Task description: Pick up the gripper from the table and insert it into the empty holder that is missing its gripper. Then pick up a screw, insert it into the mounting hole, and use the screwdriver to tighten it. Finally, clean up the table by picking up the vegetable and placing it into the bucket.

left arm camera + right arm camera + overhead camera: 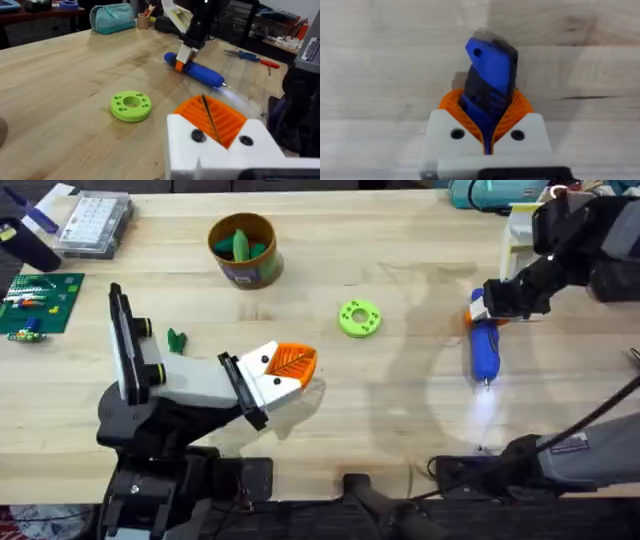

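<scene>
Screwdriver (484, 346) lies on worktop (400, 400), right gripper (484, 308) jaws clamped on its rear end. Left gripper (296, 365) jaws closed, empty, near lime-green ring (359, 318).

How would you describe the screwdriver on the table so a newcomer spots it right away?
Look at the right side of the wooden table, where the right gripper meets a fat bright-blue cylinder: the screwdriver. Its thin metal bit and blue body distinguish it from the lime-green ring.

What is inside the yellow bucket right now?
The bucket holds at least one green piece standing against its orange-brown inner wall. The bottom is hidden by the rim, so anything lying lower cannot be seen. The vegetable lies outside it on the table.
</scene>
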`<state>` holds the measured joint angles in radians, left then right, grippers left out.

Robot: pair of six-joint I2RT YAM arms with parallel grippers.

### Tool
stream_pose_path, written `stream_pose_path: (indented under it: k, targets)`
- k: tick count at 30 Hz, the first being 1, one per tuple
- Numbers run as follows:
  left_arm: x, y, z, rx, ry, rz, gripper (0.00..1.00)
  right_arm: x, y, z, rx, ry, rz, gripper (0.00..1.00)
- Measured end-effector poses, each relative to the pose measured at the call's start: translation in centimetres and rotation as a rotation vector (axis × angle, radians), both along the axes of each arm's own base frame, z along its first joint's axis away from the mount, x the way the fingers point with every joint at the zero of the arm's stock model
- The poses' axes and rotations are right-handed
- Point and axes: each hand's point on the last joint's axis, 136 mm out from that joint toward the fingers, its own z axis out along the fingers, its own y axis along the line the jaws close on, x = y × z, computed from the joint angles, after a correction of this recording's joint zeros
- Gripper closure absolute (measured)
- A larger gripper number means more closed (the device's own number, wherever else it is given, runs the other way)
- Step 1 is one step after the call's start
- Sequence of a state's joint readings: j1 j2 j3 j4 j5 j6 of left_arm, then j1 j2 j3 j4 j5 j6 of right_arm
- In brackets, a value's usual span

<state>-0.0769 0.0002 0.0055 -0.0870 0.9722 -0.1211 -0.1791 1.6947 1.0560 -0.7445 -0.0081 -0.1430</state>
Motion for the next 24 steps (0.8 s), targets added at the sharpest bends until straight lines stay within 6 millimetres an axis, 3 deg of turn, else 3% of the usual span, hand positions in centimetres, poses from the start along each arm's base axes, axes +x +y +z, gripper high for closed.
stream_pose_path:
  k: [3,6,13,20,24]
  targets:
    - [0.0,0.0,0.0,0.0,0.0,0.0,0.996,-0.8,0.4,0.6,0.019,0.029,0.003,0.973]
    - [0.0,0.0,0.0,0.0,0.0,0.0,0.996,-0.5,0.5,2.7,0.019,-0.006,0.004,0.973]
    - [0.0,0.0,0.0,0.0,0.0,0.0,0.996,1.5,0.2,11.4,-0.026,-0.275,0.008,0.973]
    - [0.0,0.0,0.0,0.0,0.0,0.0,0.996,0.9,0.3,18.2,-0.056,-0.428,0.018,0.973]
    - [0.0,0.0,0.0,0.0,0.0,0.0,0.996,0.9,0.6,23.3,-0.064,-0.511,0.037,0.973]
